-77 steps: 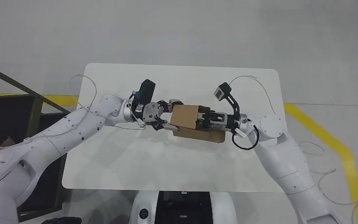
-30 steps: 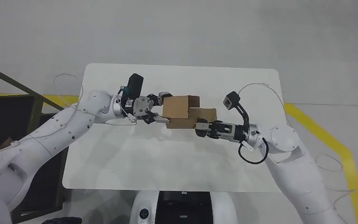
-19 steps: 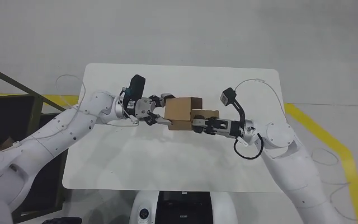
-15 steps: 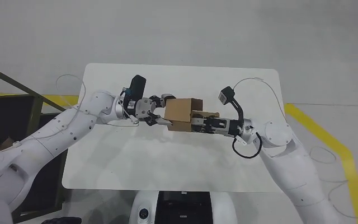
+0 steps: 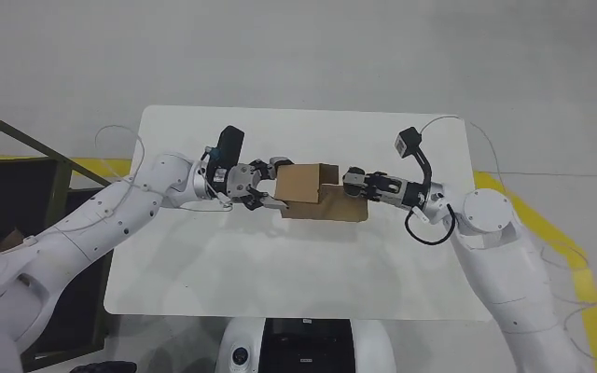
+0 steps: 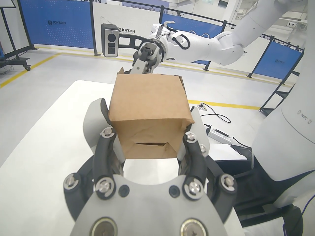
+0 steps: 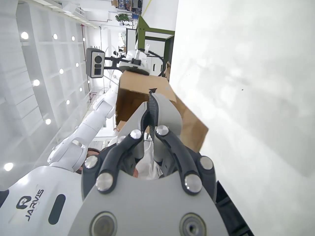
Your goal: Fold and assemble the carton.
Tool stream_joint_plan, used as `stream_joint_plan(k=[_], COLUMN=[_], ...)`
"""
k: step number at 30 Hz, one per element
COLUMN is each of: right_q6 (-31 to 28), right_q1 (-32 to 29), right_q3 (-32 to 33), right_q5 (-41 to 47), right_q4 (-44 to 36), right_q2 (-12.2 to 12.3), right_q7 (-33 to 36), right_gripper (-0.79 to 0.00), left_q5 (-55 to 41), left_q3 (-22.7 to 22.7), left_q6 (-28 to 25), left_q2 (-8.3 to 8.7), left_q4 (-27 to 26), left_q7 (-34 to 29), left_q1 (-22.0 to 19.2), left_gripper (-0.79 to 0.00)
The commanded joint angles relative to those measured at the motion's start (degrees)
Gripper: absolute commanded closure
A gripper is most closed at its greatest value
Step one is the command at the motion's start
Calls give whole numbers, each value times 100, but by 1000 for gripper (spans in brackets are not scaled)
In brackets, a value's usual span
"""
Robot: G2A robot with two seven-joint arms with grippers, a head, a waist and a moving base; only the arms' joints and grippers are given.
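1. Holding the carton [image 5: 308, 186] [image 6: 147, 99] over the middle of the white table [image 5: 280, 270]. It is brown cardboard, lying on its side, with its long axis running between my two arms.
2. The closed end faces my left wrist camera, and a tucked panel with a slit shows there. The far end is open, and one flap [image 5: 347, 211] sticks out flat toward my right arm.
3. My left gripper [image 5: 265, 186] [image 6: 149, 114] has its fingers [image 6: 98, 116] clamped on two opposite sides of the carton near the closed end, pinching the box between them.
4. My right gripper [image 5: 353, 182] [image 7: 151, 94] has its pads pressed together with nothing between them. The tips sit at the upper edge of the open end. Contact with the cardboard: cannot tell.
5. The underside does not rest on the table. The left wrist view shows bare tabletop below the closed end.
6. Surroundings: a yellow floor line [image 5: 522, 210] lies beyond the table on my right side, and a green-framed rack [image 5: 37, 163] stands on my left.
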Motion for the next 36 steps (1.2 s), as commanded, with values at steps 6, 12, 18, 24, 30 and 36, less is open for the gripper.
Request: stream_joint_plan(k=[6,12,18,24,30,36], right_q6=[-52,-257,-377,-355,-330,-260], right_q1=[295,468,520,526,570,626], right_q3=[-181,-341,-418,-548,-753,-510], right_q5=[-180,35,237,305,463,260], right_q4=[354,467,391,283,197,349], right_q2=[-48,-102,-123,-143,-191,-146], right_q7=[-318,-306,-134,-25,20,-105], right_gripper=[0,0,0,0,0,0], left_q5=[-17,-37,-53,-62,-41,-10], left_q3=[10,30,62,85,102,117], left_q6=[0,0,0,0,0,0], left_q2=[6,-1,-36,-62,-78,-83], left_q4=[-72,-88,-50,-23,25,89], left_q7=[-21,-32,-60,-47,-29,35], left_q1=[8,10,-5,-43,-68,-84], left_gripper=[-268,-268,-271,-271,-271,-274])
